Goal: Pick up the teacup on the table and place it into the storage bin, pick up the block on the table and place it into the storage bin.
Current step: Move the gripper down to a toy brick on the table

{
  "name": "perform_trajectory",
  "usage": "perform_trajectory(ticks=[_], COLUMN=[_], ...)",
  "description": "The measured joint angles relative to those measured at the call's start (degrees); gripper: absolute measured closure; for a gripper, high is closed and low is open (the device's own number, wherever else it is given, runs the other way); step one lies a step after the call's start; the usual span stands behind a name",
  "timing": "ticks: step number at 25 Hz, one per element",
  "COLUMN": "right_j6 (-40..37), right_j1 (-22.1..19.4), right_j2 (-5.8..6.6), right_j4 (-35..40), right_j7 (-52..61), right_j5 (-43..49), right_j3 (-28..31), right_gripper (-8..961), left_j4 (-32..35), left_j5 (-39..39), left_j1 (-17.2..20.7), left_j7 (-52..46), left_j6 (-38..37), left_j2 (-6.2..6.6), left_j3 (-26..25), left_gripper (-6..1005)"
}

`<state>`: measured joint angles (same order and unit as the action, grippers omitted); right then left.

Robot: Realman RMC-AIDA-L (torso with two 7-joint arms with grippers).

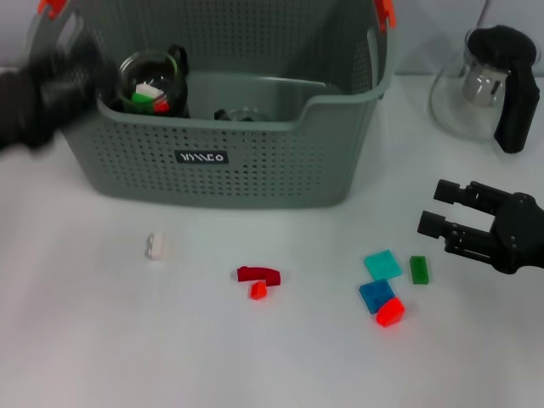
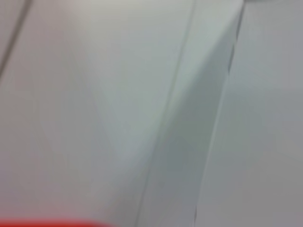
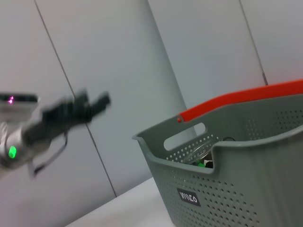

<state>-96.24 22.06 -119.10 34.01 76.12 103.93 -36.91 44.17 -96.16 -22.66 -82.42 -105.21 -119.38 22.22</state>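
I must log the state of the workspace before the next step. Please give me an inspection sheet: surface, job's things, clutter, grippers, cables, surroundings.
Surface: white table, no spills seen.
Job's things: bin at the table's far side; a glass cup with small blocks in it stands inside, left corner. On the table lie a white block, two red pieces, and a group of a teal, a green, a blue and a red block.
Clutter: glass teapot with black handle, far right.
Grippers: left gripper blurred at the bin's left rim; right gripper open, empty, beside the block group.
Cables: a thin one loops off the left arm near its gripper.
Surroundings: grey wall panels.
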Motion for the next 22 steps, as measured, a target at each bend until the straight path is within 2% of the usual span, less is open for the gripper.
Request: perform_trajectory(ticks=[3, 7, 14, 22], right_j6=[0.2, 0.1, 0.0, -0.1], right_j1=[-0.1, -0.6, -0.6, -0.6], right_j2=[-0.04, 0.13, 0.12, 0.07], right_j4=[0.0, 0.0, 0.0, 0.0], right_j7=[0.2, 0.4, 0.6, 0.8], right_j5=[0.1, -0.1, 0.0, 0.1], right_j3=[0.0, 0.0, 0.0, 0.0], right_gripper=[193, 193, 193, 193], left_j4=[1.6, 3.9, 5.6, 5.3], left_j5=[-6.6, -14.2, -29.6, -32.2], left_j1=[3.3, 5.1, 2.5, 1.5], left_j7=[5.8, 8.0, 9.5, 10.9], left_j6=[-0.8, -0.7, 4.5, 18.0], left_j2=[-1.41, -2.04, -2.04, -3.39], left_j3=[0.0, -0.1, 1.7, 7.1], left_gripper=[429, 429, 430, 431])
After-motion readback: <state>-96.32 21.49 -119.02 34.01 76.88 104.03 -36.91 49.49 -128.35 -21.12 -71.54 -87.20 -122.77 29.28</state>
